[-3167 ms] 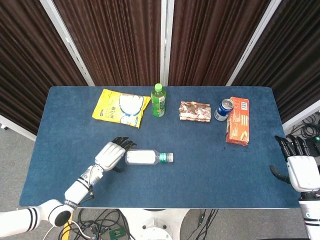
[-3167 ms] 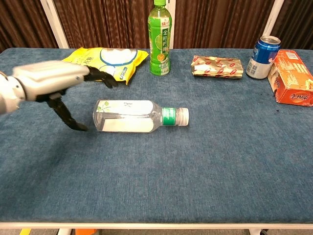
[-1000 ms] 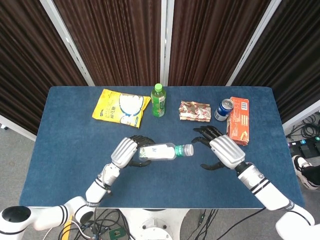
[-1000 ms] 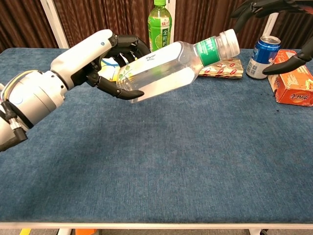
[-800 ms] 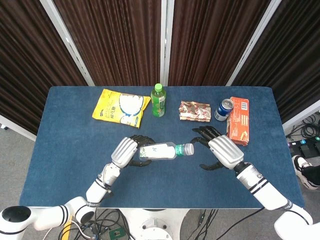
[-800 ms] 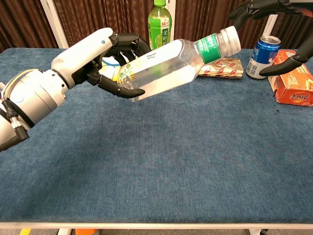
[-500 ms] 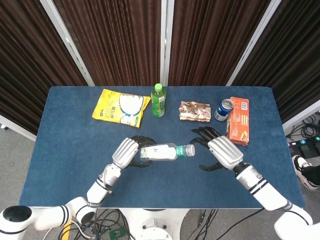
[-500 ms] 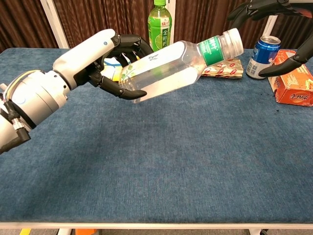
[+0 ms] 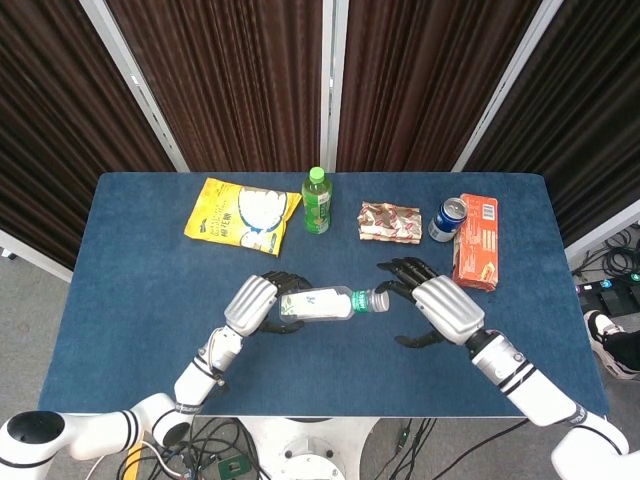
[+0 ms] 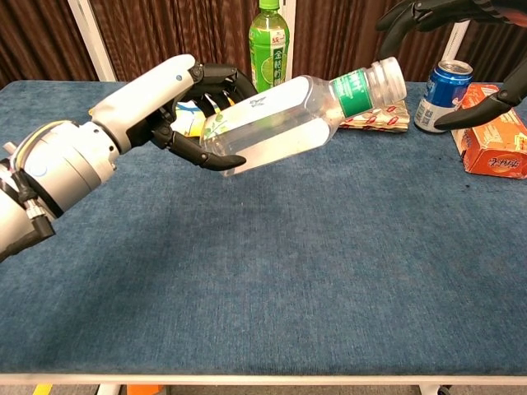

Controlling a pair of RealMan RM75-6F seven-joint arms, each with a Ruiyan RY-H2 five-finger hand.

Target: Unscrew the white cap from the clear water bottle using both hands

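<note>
1. Left hand (image 9: 252, 303) grips the clear plastic water bottle (image 10: 284, 122) around its body, lifted above the blue counter (image 10: 329, 271).
2. White cap (image 10: 386, 76) tilts up toward the right.
3. Right hand (image 9: 440, 307) hovers beside the cap, fingers (image 10: 412, 14) spread, grasping nothing.

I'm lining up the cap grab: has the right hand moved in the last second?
Yes. In the head view the right hand has crept left, away from the orange box and closer to the white cap, not yet touching it.
</note>
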